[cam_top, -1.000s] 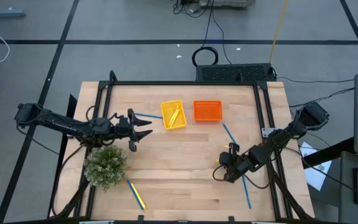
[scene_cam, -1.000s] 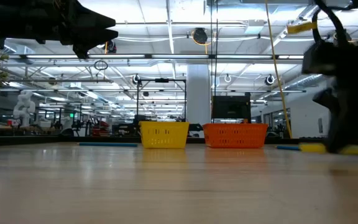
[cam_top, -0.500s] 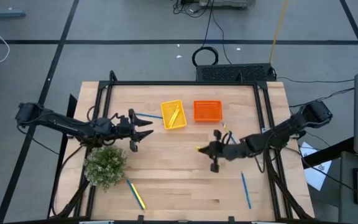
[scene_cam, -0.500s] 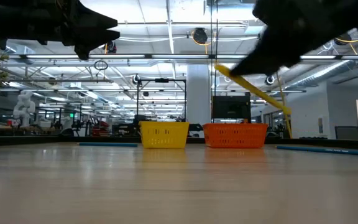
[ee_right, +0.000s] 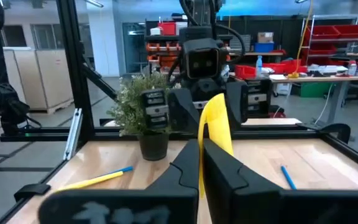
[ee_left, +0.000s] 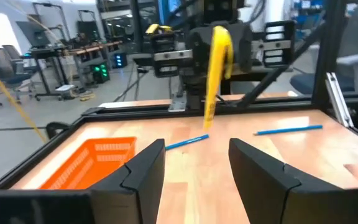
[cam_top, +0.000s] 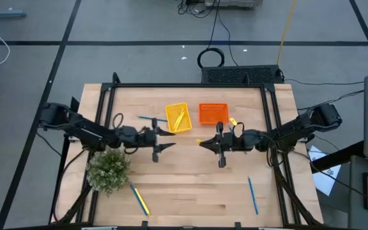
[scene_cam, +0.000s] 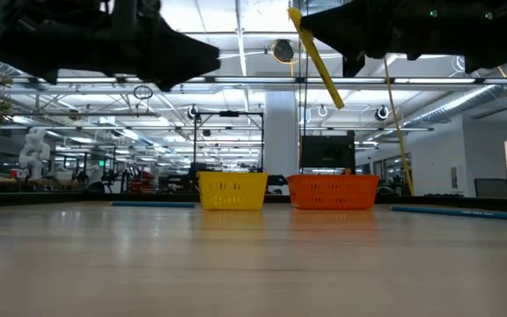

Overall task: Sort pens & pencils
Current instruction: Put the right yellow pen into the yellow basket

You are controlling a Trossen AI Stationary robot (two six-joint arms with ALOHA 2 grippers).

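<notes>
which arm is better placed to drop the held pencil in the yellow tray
Right. The right gripper is shut on the pencil, lifted near the yellow tray. The left gripper is open and empty, though it sits closer.

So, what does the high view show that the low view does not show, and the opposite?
Only the high view shows the potted plant in full, the pen and pencil pair near it, the pencil inside the yellow basket, and the pen by the table's front right. Only the low view shows the room behind the table and how high the pencil in the right gripper hangs, tilted. Both show the yellow basket, the orange basket, the shut right gripper's pencil and the open, empty left gripper.
</notes>
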